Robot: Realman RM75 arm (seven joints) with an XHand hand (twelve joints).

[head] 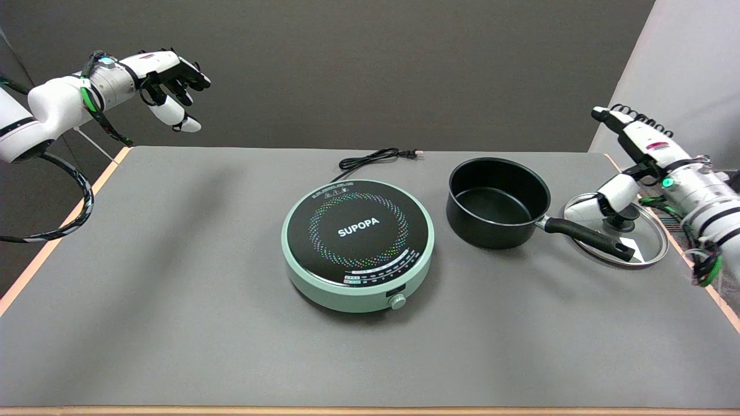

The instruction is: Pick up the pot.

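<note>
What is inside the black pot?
Nothing shows inside the pot: just its bare dark bottom and walls. The near wall hides a strip of the bottom closest to the camera. Its glass lid lies beside it on the table.

Matte black metal pot (497,202); mint-green round cooktop (357,245) with black top ringed by multicoloured dots; grey worktop (173,289) edged in pale wood.

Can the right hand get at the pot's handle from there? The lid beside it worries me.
Probably yes. The right hand is open above the glass lid, and the pot's handle lies across the lid's near edge with nothing over it.
</note>
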